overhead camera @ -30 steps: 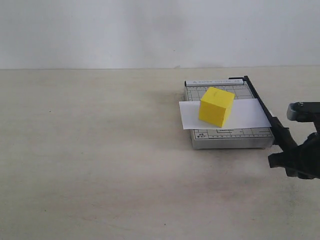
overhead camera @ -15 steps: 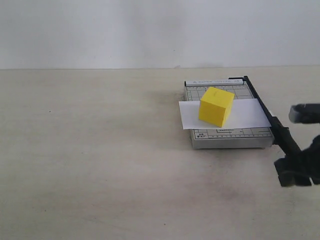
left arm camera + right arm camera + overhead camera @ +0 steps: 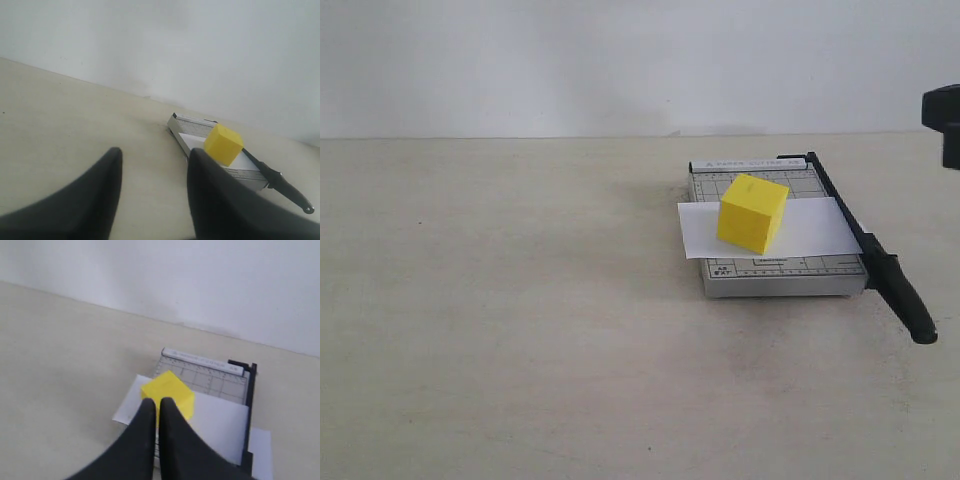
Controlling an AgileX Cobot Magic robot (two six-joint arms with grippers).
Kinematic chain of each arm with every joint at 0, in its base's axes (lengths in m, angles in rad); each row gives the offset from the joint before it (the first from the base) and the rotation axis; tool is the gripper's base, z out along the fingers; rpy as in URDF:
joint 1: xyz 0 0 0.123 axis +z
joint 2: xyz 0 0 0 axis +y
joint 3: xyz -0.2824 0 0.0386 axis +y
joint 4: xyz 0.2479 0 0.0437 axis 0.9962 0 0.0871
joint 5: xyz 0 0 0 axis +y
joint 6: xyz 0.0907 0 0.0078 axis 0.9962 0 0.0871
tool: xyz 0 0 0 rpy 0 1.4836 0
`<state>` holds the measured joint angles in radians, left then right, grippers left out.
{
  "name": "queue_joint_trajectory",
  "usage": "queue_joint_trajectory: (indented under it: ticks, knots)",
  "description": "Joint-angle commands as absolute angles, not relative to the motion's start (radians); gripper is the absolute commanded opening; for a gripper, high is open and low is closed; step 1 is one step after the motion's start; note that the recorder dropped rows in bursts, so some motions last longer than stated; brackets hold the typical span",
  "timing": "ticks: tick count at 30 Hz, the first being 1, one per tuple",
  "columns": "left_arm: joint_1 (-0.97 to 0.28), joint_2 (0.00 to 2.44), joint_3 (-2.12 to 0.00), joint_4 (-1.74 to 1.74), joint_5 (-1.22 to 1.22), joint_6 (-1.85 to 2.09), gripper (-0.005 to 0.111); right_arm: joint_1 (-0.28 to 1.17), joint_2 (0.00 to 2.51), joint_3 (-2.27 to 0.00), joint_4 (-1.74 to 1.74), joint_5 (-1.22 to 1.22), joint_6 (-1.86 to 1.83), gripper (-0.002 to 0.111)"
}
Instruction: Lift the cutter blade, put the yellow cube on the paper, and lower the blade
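Cutter blade (image 3: 860, 238) is laid flat along the trimmer's (image 3: 770, 270) right edge, handle pointed nearward; right gripper (image 3: 157, 402), pinched together and empty, is held well clear; left gripper (image 3: 155, 156) is spread wide.

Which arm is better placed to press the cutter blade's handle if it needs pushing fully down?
Right, probably: the cutter blade lies on the right arm's side, and the right pincer hangs nearer it than the left pincer.

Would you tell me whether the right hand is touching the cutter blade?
Apart: the exterior view shows a wide gap between the right hand and the cutter blade.
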<state>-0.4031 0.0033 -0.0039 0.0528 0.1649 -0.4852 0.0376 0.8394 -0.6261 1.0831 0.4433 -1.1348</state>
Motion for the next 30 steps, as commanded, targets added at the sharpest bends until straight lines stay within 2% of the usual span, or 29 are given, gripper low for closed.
queue_joint_trajectory:
  ticks: [1,7,14,25,30]
  knots:
    - [-0.400,0.000,0.000,0.045,0.157,-0.486,0.040,0.032,0.598,-0.426,1.267,0.431,-1.216,0.003]
    - [-0.400,0.000,0.000,0.045,0.157,-0.486,0.040,0.032,0.391,-0.236,1.270,0.372,-1.138,0.003]
    - [-0.400,0.000,0.000,0.045,0.157,-0.486,0.040,0.032,0.273,-0.198,1.270,0.362,-1.121,0.003]
    - [-0.400,0.000,0.000,0.045,0.157,-0.486,0.040,0.032,0.258,-0.198,1.270,0.323,-1.090,0.003]
    - [-0.357,0.000,0.000,0.045,0.157,-0.486,0.040,0.032,0.258,-0.198,1.270,0.323,-1.090,0.003]
